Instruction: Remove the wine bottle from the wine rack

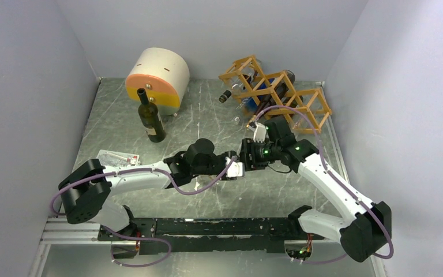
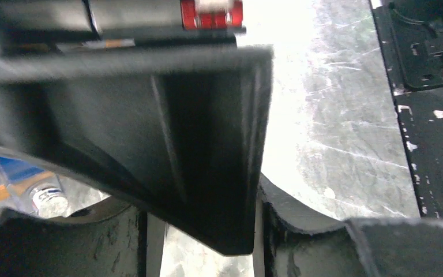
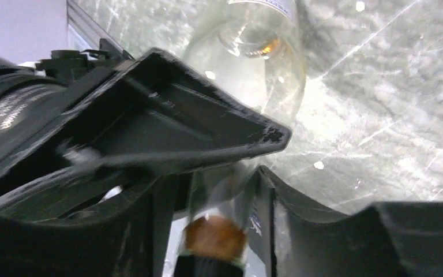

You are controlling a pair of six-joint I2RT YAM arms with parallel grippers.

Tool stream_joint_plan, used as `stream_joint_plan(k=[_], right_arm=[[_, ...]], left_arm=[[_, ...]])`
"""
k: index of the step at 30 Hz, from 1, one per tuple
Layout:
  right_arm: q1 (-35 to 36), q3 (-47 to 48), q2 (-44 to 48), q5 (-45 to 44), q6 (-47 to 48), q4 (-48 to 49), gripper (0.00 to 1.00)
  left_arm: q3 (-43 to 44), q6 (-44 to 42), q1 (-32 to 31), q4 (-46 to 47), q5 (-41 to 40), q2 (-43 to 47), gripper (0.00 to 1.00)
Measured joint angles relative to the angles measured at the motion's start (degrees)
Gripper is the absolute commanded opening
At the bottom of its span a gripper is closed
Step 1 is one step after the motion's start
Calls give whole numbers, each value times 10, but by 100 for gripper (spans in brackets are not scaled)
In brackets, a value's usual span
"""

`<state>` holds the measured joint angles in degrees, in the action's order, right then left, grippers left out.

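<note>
Underneath everything, a grey marbled table, walled in pale on three sides. Bolted at its near edge, two white-and-black arms: the left arm reaching rightward across the middle, the right arm bending up and leftward toward the middle. At back left, a cream and orange cylinder, its flat orange-rimmed face turned forward. At back right, the wine rack, an orange-tan lattice of thin sticks in diamond cells, set at a slant to the back wall, with a dark bottle poking its neck out near the left end. Standing upright just in front of the cylinder, well apart from the rack, another dark bottle. At the two grippers, over the middle of the table, the clear wine bottle, neck toward the camera in the right wrist view and body pointing away over the marble, clear of the sticks. Opening around that neck, the right gripper, a dark finger on either side of the glass. Beside the right arm's wrist, over bare table, the left gripper; its own view smeared and filled by a dark finger, the two fingers apart. Near the left arm, a flat clear packet on the table. Smallest, an orange-brown stopper at the end of the bottle's neck.
</note>
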<state>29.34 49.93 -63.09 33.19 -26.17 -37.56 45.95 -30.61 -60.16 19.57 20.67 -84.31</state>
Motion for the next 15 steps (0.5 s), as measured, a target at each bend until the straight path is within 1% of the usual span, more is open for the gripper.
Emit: stream_joint_plan(k=[2,6,7,9,10,11,15], right_arm=[[0,16,7,1,3,-3,68],[0,54,49,-31,3,-14,82],[0,68,61,-50,1,-21,84],[1,118,85,-115,-7,-43,90],[1,126,90,-124,-8,-44,93],[2,148,101,-156,-11,-54,95],[1,221,152,-275,-23,-88,100]], left_arm=[[-2,5,1,7,-15,2,9],[-14,17,5,28,-40,14,7],[-17,20,5,32,-47,17,7],[-20,26,5,37,-59,20,7],[-22,30,5,39,-67,22,7],[-24,35,5,41,-75,25,7],[-26,69,9,42,-128,38,7]])
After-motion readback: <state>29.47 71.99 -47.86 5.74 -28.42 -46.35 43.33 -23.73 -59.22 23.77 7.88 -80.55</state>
